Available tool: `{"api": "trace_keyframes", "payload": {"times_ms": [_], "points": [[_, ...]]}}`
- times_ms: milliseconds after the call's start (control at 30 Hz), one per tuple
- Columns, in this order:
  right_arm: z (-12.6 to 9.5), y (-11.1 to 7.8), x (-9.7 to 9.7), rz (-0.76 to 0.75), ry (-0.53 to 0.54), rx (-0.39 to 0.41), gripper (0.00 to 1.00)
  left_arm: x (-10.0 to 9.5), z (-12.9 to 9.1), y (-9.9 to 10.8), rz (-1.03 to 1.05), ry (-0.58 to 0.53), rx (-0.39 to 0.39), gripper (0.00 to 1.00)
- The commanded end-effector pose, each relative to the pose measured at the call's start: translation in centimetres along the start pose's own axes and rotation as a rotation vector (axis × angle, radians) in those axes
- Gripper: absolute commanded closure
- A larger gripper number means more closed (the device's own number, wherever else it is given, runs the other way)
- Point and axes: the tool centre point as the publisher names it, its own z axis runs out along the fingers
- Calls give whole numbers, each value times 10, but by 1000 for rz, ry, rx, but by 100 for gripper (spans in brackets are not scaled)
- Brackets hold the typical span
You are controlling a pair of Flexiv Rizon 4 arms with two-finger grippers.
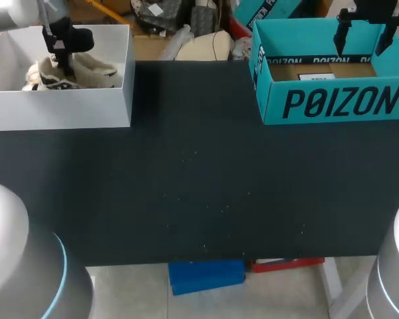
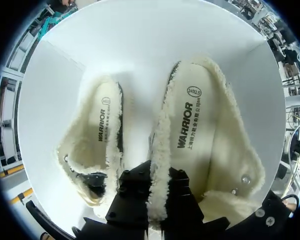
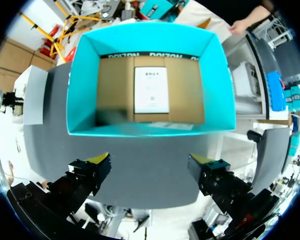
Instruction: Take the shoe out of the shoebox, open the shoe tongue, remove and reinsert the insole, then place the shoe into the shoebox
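Two cream fleece-lined shoes lie side by side in the white shoebox (image 1: 60,109) at the back left. My left gripper (image 1: 65,48) reaches down into that box. In the left wrist view my left gripper (image 2: 157,200) is shut on the fleecy side edge of one shoe (image 2: 200,130), and the other shoe (image 2: 97,135) lies beside it. Printed insoles show inside both shoes. My right gripper (image 1: 366,33) hangs open over the teal box (image 1: 332,100) at the back right, holding nothing. In the right wrist view, my right gripper (image 3: 150,167) is above the teal box (image 3: 82,90).
The teal box has a brown cardboard floor with a white label (image 3: 151,90). The black table (image 1: 199,193) stretches between the two boxes and toward the front edge. The white walls of the shoebox (image 2: 140,40) surround the shoes closely.
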Motion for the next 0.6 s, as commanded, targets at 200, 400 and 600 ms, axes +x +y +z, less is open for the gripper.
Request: {"api": "trace_keyframes", "payload": {"times_ms": [200, 400, 600], "points": [[0, 1, 0, 0, -1, 2, 0, 21, -119, -27, -2, -91, -2, 100], [0, 1, 0, 0, -1, 2, 0, 61, -175, -50, -28, -103, -19, 100], [0, 1, 0, 0, -1, 2, 0, 123, -202, -81, -39, -108, -24, 100]]}}
